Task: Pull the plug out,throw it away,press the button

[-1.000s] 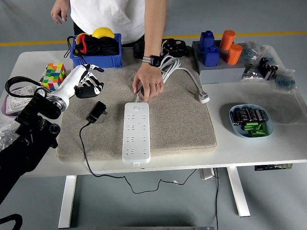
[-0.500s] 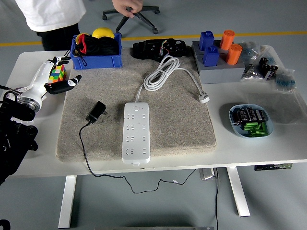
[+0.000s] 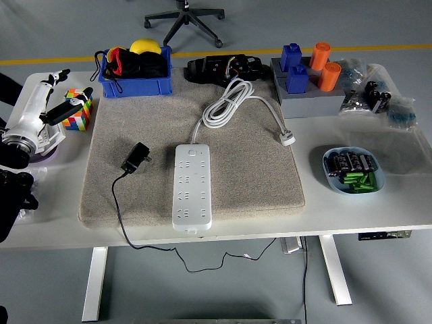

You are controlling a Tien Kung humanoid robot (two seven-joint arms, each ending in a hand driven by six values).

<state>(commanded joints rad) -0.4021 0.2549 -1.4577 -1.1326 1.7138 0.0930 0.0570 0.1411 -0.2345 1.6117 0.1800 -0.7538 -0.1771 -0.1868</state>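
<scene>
- At the left edge of the frame, the left hand's fingers point(image 3: 67, 111) are spread apart and hold nothing; dark fingertips point toward the right.
- The left hand point(image 3: 48, 108) is white and sits over the upper left of the tabletop point(image 3: 351, 209), just beside a multicoloured puzzle cube point(image 3: 79, 115); whether the two touch cannot be told.
- Its black arm runs down the left edge toward the lower left corner.
- The right hand is not in view.
- A beige mat point(image 3: 256, 175) covers the middle of the white tabletop.
- A black plug point(image 3: 136, 156) lies on the left part of the mat, unplugged; its thin black cable point(image 3: 116, 209) trails down over the near edge of the tabletop.
- A white power strip point(image 3: 192, 186) lies lengthwise at the centre of the mat, just right of the plug and apart from it.
- The strip's white cord point(image 3: 226, 104) is coiled above it and ends in a white plug point(image 3: 287, 139) at the right of the mat.
- A blue bin point(image 3: 135, 82) holding yellow, red and black items stands at the upper left.
- Blue and orange blocks point(image 3: 307, 67) stand on a grey base at the upper right.
- A blue dish point(image 3: 331, 162) of batteries sits at the right.
- An office chair's base point(image 3: 183, 17) shows on the floor at the top.
</scene>
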